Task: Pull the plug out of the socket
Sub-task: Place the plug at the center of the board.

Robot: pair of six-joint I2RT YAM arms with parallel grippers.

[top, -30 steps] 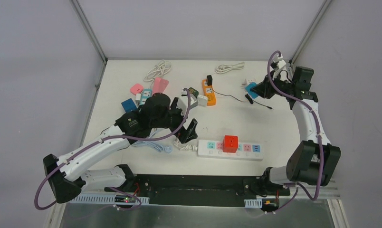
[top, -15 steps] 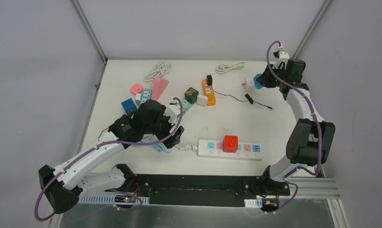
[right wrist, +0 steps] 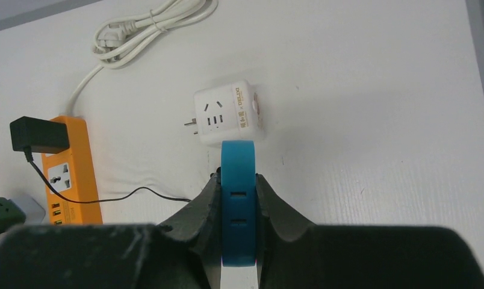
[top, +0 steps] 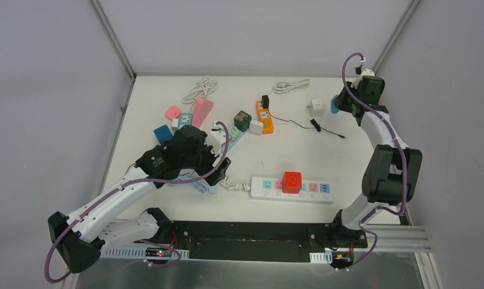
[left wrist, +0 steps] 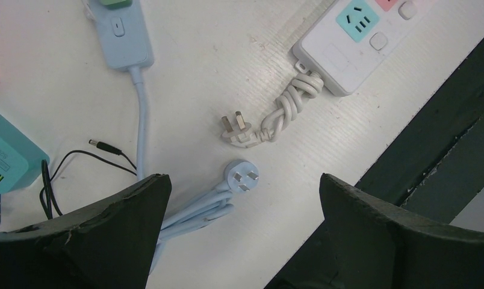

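My right gripper (top: 336, 106) (right wrist: 238, 178) is shut on the blue plug (top: 334, 105) (right wrist: 238, 198) at the far right of the table. The plug stands edge-on between the fingers (right wrist: 206, 205). The white cube socket (top: 316, 107) (right wrist: 229, 112) lies on the table just beyond the plug, apart from it, with its bare prongs pointing left. My left gripper (top: 220, 170) (left wrist: 242, 180) hangs wide open with nothing in it, over a light blue cable plug (left wrist: 242, 175) near the table's front left.
A white power strip (top: 324, 194) (left wrist: 342, 60) carrying a red cube (top: 292, 181) lies near the front edge. An orange strip (top: 264, 116) with a black adapter, a thin black wire (top: 324, 128), coiled white cables (top: 291, 85) and several small coloured sockets (top: 173, 112) lie further back.
The right gripper has drawn the blue plug rightward, away from the white cube socket, which stays on the table. The left arm has pulled back to the left.
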